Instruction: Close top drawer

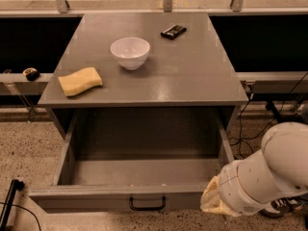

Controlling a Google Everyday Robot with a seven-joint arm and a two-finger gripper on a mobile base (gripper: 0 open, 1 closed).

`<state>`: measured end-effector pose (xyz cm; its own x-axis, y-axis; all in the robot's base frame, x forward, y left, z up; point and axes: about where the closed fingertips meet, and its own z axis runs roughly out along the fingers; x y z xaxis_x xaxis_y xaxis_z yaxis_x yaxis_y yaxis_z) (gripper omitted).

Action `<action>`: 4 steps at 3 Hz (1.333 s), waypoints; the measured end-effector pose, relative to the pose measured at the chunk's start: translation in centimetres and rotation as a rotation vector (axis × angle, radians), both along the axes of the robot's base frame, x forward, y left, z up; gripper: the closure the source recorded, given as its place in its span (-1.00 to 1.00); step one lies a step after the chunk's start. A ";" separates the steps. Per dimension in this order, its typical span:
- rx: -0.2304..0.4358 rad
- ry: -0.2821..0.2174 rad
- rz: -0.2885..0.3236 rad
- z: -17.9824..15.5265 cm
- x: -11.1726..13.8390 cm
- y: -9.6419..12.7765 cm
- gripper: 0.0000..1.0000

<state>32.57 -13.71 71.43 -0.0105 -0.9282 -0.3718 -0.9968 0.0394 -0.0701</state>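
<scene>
The top drawer [96,197] stands pulled far out of the grey cabinet, empty inside, with its flat grey front and small black bar handle [147,205] toward me at the bottom of the camera view. My gripper [211,201] is at the lower right, on the end of the white arm [269,172], right against the right end of the drawer front. Its fingers are visible at the front of the wrist.
On the cabinet top [192,81] lie a white bowl [130,52], a yellow sponge [80,81] and a small black object [173,31]. Cables [243,129] run over the speckled floor to the right. A black pole [8,203] stands at the lower left.
</scene>
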 end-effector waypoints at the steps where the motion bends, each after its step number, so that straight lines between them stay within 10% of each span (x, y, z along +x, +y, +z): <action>1: 0.011 0.004 0.002 -3.1 0.1 1.3 1.00; 4: 0.056 -0.057 -0.009 -4.8 0.2 2.6 1.00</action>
